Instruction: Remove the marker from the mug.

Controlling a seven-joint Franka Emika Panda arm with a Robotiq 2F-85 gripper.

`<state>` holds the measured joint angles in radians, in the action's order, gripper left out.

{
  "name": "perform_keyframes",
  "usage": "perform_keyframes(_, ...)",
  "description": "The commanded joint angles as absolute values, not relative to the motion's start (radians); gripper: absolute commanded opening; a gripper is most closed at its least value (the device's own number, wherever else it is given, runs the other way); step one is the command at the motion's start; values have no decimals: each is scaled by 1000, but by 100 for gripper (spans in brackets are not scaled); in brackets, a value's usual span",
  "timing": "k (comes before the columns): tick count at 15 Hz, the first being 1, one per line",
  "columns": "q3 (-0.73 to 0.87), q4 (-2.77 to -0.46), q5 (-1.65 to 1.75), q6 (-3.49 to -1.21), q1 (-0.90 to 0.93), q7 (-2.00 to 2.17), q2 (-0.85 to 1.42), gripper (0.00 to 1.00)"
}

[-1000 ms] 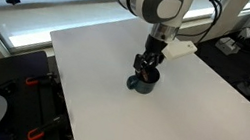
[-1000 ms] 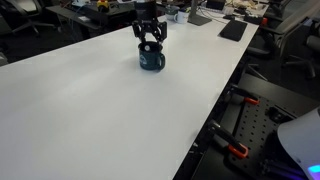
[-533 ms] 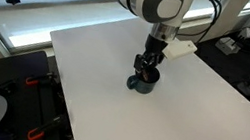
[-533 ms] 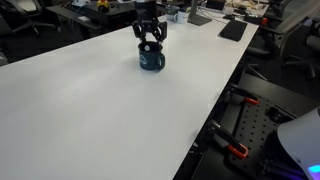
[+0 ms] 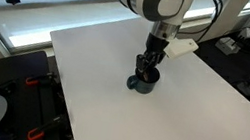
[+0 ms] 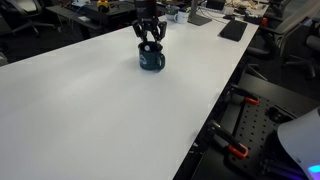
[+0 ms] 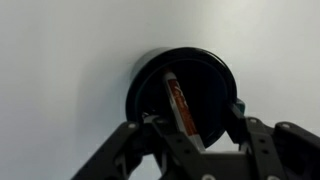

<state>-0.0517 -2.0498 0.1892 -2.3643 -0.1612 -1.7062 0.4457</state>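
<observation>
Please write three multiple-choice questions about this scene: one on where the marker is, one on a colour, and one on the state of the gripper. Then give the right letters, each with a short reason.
1. Where is the marker relative to the mug?
A. inside it, leaning
B. lying beside it
C. underneath it

2. What colour is the table?
A. green
B. white
C. black

3. How is the gripper?
A. shut on the handle
B. far off to one side
C. open, right above the mug

Answers:
1 A: the wrist view shows the marker slanting across the mug's dark inside.
2 B: both exterior views show a white top.
3 C: in the wrist view its jaws stand apart, one on each side of the marker.
</observation>
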Motion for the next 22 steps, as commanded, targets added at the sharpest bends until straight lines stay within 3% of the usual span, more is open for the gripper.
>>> perform_keyframes(1,-49,-2079,181,-2380,-158,-1735,411,47)
perform_keyframes(3,-50,-2081,181,-2388,-159,-1738,414,46)
perform_keyframes(7,-51,-2081,183,-2386,-157,-1741,425,53)
perform_keyframes(9,-52,-2081,184,-2386,-155,-1743,434,52)
perform_keyframes(12,-52,-2082,185,-2388,-152,-1763,439,41)
perform_keyframes(18,-52,-2082,188,-2387,-147,-1776,465,43)
perform_keyframes(21,-50,-2080,193,-2385,-143,-1778,478,31)
perform_keyframes(22,-50,-2080,194,-2384,-142,-1780,483,13)
